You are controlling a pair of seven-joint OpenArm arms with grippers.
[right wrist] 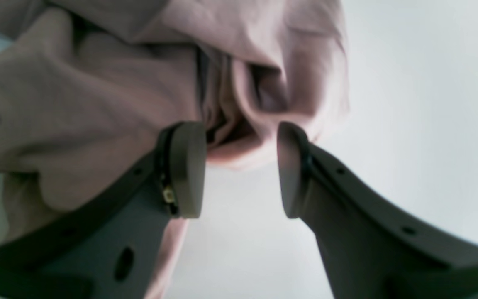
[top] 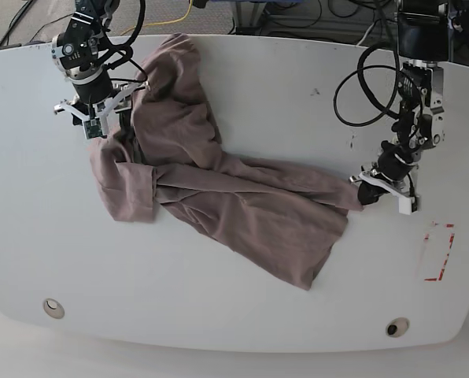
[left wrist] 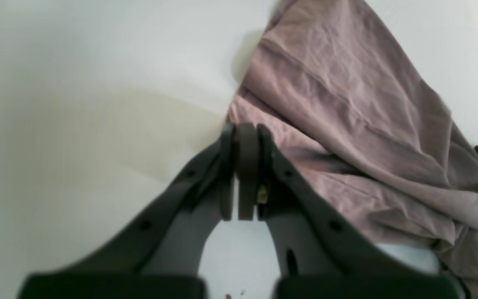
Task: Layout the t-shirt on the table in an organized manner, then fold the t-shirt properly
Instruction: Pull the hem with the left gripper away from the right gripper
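Observation:
The mauve-brown t-shirt [top: 242, 197] lies crumpled across the white table [top: 219, 315], running from the far left to the right of the middle. My left gripper [top: 362, 191] is at its right corner. In the left wrist view the fingers [left wrist: 245, 137] are pressed together, with the cloth's edge [left wrist: 347, 104] meeting their tips and drawn to a point. My right gripper [top: 107, 128] hangs over the bunched far-left part. Its jaws [right wrist: 239, 141] stand apart, and a hanging fold of the t-shirt [right wrist: 98, 83] sits just beyond the tips.
A red dashed rectangle [top: 437, 252] is marked near the table's right edge. Two small round holes [top: 53, 307] [top: 396, 325] sit near the front edge. Cables and floor lie behind the table's far edge. A black cable loop [top: 360, 87] hangs beside the left arm.

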